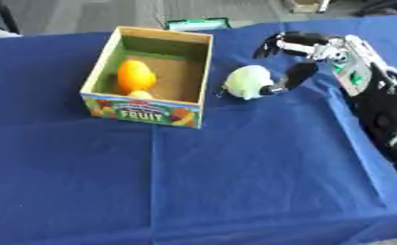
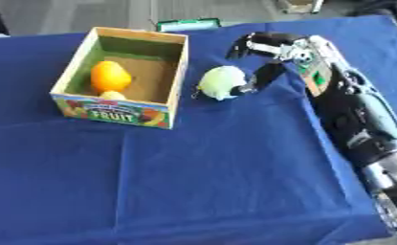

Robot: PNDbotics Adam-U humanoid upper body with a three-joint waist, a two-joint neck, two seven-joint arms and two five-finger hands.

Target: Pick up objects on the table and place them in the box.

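The worktop (image 1: pixel 235 191), draped in a blue cloth, carries everything, and most of its near half lies bare, so there is wide room for an arm to swing across the front. Its right edge runs close under the right arm, which comes in from that side, and the far edge sits just behind the box, with a green-edged item (image 1: pixel 198 23) lying at or beyond that edge. The box (image 1: pixel 203 72), a wooden crate with a "FRUIT" label on its front wall, stands open-topped at the left of the working area, probably so that things can be lowered in from above. An orange fruit (image 1: pixel 136 76) is inside, against the left wall, with a small pale thing just in front of it, leaving the right half of the floor free. The pale green round object (image 2: pixel 221 81) rests on the cloth just beside the box's right wall, apart from it. The right robot hand (image 2: pixel 264 60) reaches it from the right with fingers spread: one dark finger touches its right side, the others arch above and behind, not yet closed round it. The lift into the box looks short, the right wall being the only edge to clear. The left robot hand shows in neither view.
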